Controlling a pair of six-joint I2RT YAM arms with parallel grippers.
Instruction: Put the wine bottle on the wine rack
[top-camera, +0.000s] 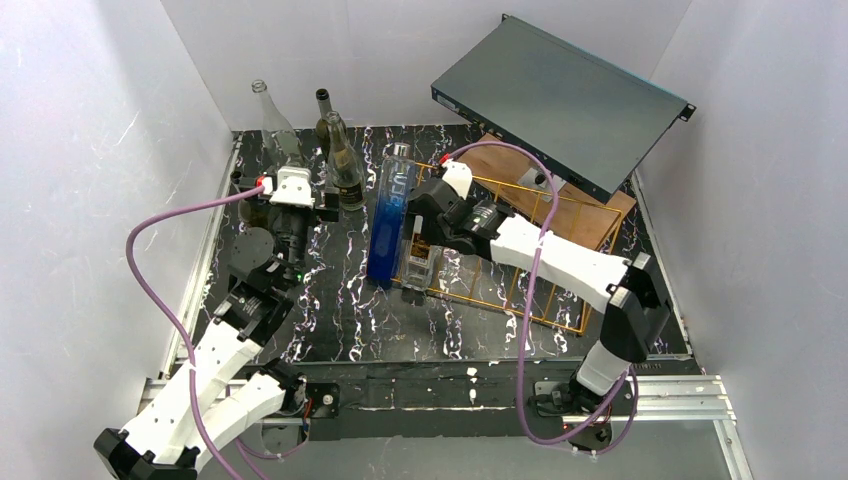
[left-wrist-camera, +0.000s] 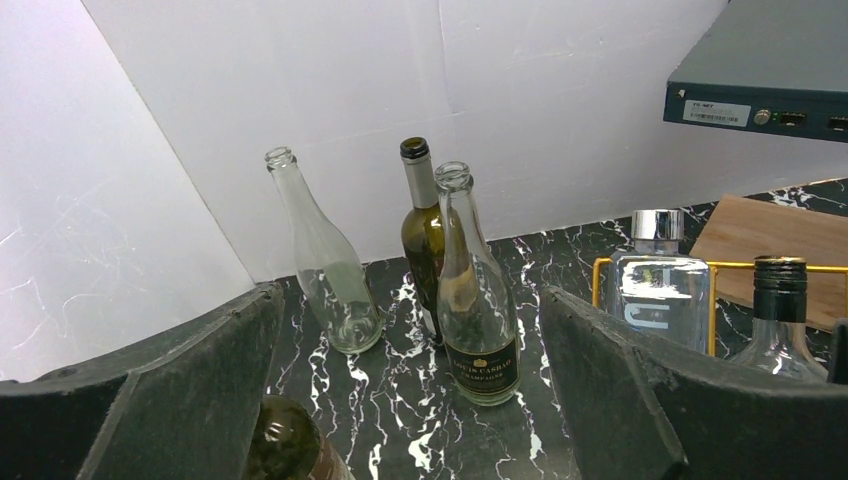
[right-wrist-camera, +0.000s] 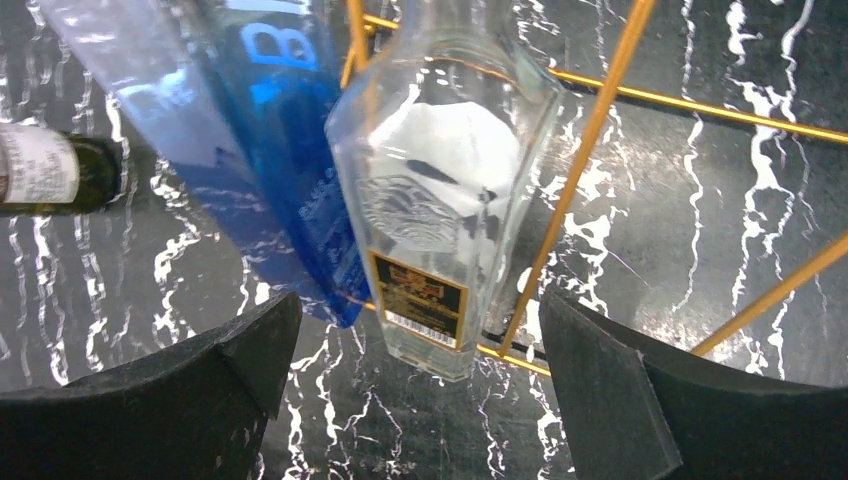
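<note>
The right pincer (right-wrist-camera: 418, 315) is held released, its two pads spread wide and gripping nothing, poised above the left end of the wine rack (right-wrist-camera: 585, 140). The wine bottle (right-wrist-camera: 440, 170), clear glass with a black-and-gold label, is seen lying in the second slot from the left. It is framed by two orange wires, and its base reaches past the near crossbar. Just beside it, in the leftmost slot, a tall blue bottle (right-wrist-camera: 290, 150) is seen. The left pincer (left-wrist-camera: 408, 320) is likewise spread open, well apart from the rack. Part of a dark bottle (left-wrist-camera: 285, 440) is seen low between its pads. Beyond it three bottles are grouped near the back wall: a clear one (left-wrist-camera: 330, 270), a dark green one (left-wrist-camera: 425, 235) and a clear labelled one (left-wrist-camera: 478, 310).
</note>
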